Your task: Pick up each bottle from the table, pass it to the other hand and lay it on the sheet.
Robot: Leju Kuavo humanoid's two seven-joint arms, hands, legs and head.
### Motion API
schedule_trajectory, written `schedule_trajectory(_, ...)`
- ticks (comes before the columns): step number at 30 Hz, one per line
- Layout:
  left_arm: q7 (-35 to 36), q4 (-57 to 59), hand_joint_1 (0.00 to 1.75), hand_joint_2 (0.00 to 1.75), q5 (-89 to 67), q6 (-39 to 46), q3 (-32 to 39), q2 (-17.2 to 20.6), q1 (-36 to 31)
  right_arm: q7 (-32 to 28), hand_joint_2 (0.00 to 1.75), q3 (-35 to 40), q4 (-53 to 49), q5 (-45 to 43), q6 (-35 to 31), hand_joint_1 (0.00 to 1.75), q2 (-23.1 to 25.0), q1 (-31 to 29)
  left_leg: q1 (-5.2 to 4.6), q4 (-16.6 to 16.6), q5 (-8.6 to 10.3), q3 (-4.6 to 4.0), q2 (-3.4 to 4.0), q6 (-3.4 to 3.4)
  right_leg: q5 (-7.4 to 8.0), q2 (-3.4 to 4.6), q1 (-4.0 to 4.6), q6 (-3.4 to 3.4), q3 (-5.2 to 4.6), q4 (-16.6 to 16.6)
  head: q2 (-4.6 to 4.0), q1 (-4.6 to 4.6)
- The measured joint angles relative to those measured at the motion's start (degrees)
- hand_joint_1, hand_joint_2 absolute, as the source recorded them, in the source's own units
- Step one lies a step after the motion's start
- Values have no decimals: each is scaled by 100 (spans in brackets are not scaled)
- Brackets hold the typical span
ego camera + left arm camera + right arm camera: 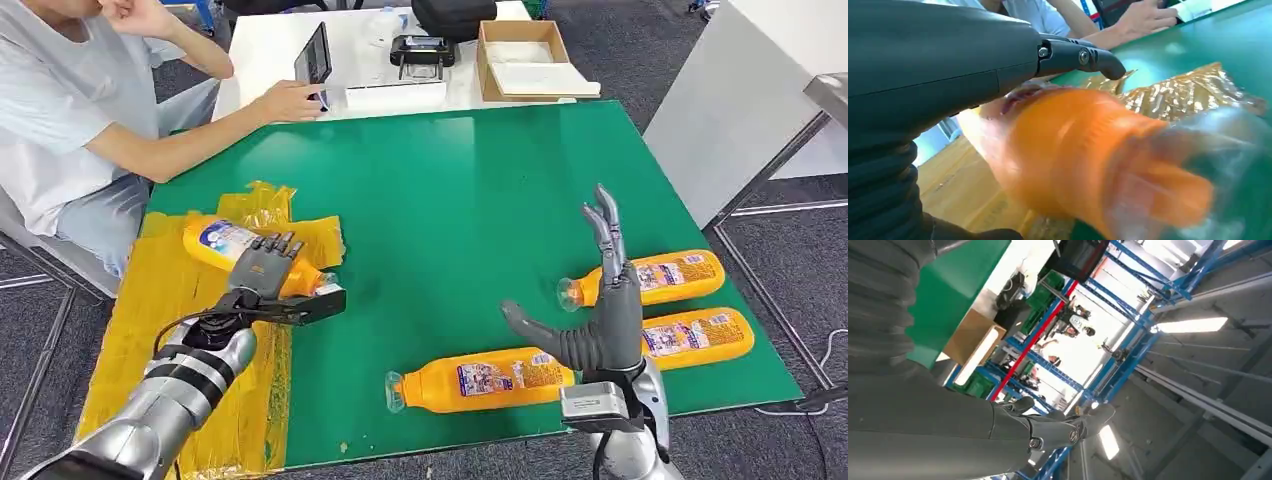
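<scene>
— Four orange plastic bottles with printed labels lie on their sides. Which one is the left hand [262, 268] over?

— It is open over the bottle on the crinkled yellow sheet [160, 330], fingers straight over its body. That orange bottle [240, 252] sits at the sheet's edge nearest the green table mat [450, 190], clear cap end pointing toward the mat. In the left wrist view the same bottle [1073, 160] is a blurred orange mass just under the index finger, with the shiny sheet [1178, 92] behind it.

— And the right hand [600, 310]?

— Raised above the mat, fingers apart and pointing upward, thumb [530, 325] stuck out to the side, holding nothing. The right wrist view looks past the hand [1058, 430] at ceiling lights and blue shelving.

— Where are the other three bottles?

— All on the green mat on the robot's right side. The nearest bottle [480, 378] lies just below the right thumb. The middle bottle [700, 336] lies partly behind the hand, and the farthest bottle [670, 276] lies just beyond it, its clear cap beside the fingers.

— Anything else nearby?

— A seated person in a pale shirt [70, 110] at the far left corner, a hand on a dark tablet [313, 58] on a white desk [270, 40], beside an open cardboard box [525, 60].
</scene>
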Motion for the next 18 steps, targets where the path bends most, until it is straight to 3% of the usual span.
schedule_trajectory(8,-17,31,0,175,46,4,0,-20,-7,-9,175,0,85,-15,0,0,2,-32,0,0,0,0,-2,0,0,0,0,0,0,0,0,0)
schedule_trajectory(9,-17,33,0,0,46,4,0,-20,-8,-9,175,0,92,-15,0,0,2,-32,0,0,0,0,-2,0,0,0,-1,0,0,0,0,0)
schedule_trajectory(12,-86,41,0,0,119,28,2,-22,-8,-9,175,0,103,-15,0,0,2,-34,0,0,0,0,-1,0,0,0,0,0,0,0,0,0)
schedule_trajectory(15,-772,-491,0,0,1475,-13,260,-50,316,-77,175,-4,135,-44,-26,0,-26,-33,0,0,0,0,1,0,0,0,0,0,-1,0,0,0)
schedule_trajectory(18,-778,-1056,0,0,2064,-138,326,-55,556,-120,175,-11,173,-52,-28,0,-61,-35,0,0,-1,-4,-1,0,0,0,-1,0,-2,-1,0,2)
